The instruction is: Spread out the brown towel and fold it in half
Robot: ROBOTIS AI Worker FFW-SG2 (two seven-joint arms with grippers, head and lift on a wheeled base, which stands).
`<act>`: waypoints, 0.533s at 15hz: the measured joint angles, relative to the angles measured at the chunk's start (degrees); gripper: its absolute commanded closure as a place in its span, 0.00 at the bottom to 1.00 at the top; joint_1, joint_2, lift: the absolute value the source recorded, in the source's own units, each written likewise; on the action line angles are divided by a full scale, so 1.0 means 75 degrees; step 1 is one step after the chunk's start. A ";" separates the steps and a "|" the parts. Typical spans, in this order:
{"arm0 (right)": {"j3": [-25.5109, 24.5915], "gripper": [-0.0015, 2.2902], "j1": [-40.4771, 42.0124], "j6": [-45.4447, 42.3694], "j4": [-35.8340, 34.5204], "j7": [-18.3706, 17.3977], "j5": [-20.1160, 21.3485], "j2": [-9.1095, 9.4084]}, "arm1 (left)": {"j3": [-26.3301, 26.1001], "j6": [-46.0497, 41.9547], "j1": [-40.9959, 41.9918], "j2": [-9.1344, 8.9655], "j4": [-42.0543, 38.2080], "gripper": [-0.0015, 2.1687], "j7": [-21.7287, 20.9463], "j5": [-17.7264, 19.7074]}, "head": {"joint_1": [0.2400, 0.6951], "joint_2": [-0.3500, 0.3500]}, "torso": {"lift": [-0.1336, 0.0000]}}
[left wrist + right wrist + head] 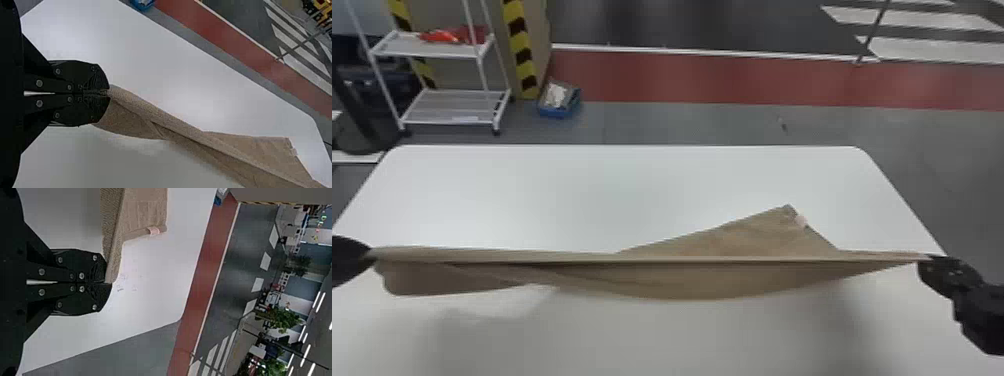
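Note:
The brown towel (682, 277) is stretched in a taut band across the white table, between both grippers. Behind the band a pointed flap with a small pale tag lies toward the table's far side. At the left edge my left gripper (368, 254) holds one end; in its wrist view the left gripper (107, 93) is shut on the towel (133, 113). Over at the right my right gripper (924, 259) has the other end, and in its wrist view the right gripper (107, 282) is shut on a corner of the towel (113, 239).
The white table (532, 195) extends behind and in front of the towel. Beyond its far edge stand a white shelf cart (452, 107) at the left and a blue box (559, 102) on the floor.

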 measured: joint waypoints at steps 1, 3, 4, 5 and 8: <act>-0.0056 0.58 -0.0013 0.0077 -0.0028 -0.0143 -0.0099 0.0005 | 0.0100 0.0000 -0.0052 -0.0004 0.0023 0.61 -0.0012 0.0115 | 1.00 0.35 | 0.04; -0.0269 0.58 -0.0044 0.0274 -0.0118 -0.0521 -0.0451 0.0046 | 0.0319 0.0002 -0.0193 -0.0046 0.0042 0.58 -0.0221 0.0347 | 1.00 0.34 | 0.04; -0.0334 0.58 -0.0052 0.0363 -0.0143 -0.0621 -0.0540 0.0057 | 0.0343 0.0006 -0.0212 -0.0043 0.0037 0.48 -0.0427 0.0396 | 1.00 0.31 | 0.04; -0.0365 0.58 -0.0053 0.0442 -0.0158 -0.0629 -0.0580 0.0058 | 0.0258 0.0006 -0.0141 0.0000 0.0019 0.41 -0.0574 0.0390 | 1.00 0.29 | 0.04; -0.0302 0.58 -0.0032 0.0546 -0.0174 -0.0525 -0.0555 0.0074 | -0.0584 -0.0017 0.0387 0.0182 0.0211 0.41 -0.0448 -0.0024 | 1.00 0.25 | 0.04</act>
